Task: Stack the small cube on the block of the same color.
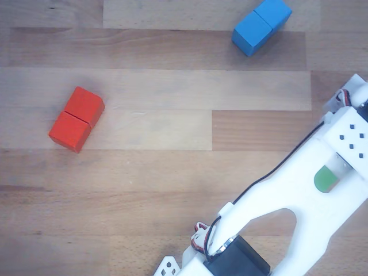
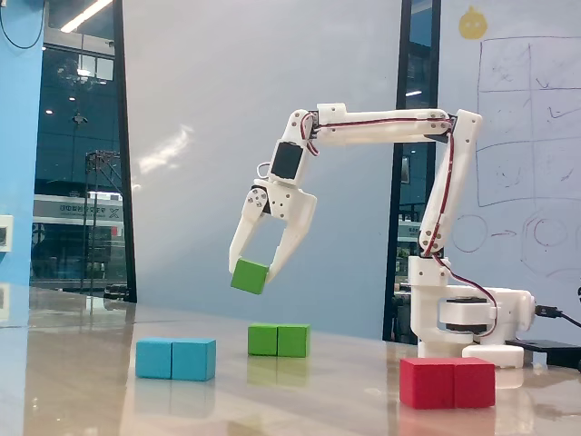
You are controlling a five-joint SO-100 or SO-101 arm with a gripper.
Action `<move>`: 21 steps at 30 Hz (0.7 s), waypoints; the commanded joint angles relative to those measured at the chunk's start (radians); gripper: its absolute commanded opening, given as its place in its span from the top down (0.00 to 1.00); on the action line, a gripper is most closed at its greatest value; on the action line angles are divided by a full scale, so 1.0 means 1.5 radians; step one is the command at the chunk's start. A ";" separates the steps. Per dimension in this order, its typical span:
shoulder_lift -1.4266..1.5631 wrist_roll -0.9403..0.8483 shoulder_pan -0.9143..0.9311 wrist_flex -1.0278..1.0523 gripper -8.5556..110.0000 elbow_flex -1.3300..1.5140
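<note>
- I noted the white two-finger gripper (image 2: 251, 275) clenched on the small green wooden cube (image 2: 250, 275), one finger on each of two opposite faces; the cube hung tilted in the air in the fixed view, clear of the table.
- I located the green oblong wooden block (image 2: 279, 340), two cubes with a seam across the middle, flat on the wooden table (image 1: 172, 172); the cube was above it and a little to the left of it in the fixed view, well apart in height.
- In the other view I saw only a patch of green (image 1: 325, 179) through an opening in the arm; I could not tell whether it was cube or block.
- The blue oblong block (image 2: 176, 359) and the red oblong block (image 2: 448, 382) lay apart from the green one; I judged neither to obstruct the descent.
- Handling judgement: the cube looked light, rigid and smooth-faced; I judged a grip on flat opposite faces correct, as a corner grip would likely let it rotate.
- I judged that the tilt needed levelling before release; otherwise the cube could land on an edge and topple off the block.
</note>
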 commanded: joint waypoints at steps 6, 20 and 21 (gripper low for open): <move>0.048 -0.005 0.021 0.007 0.92 -0.055; 0.047 -0.004 0.019 0.087 0.92 0.009; 0.047 -0.004 0.019 0.086 0.92 0.020</move>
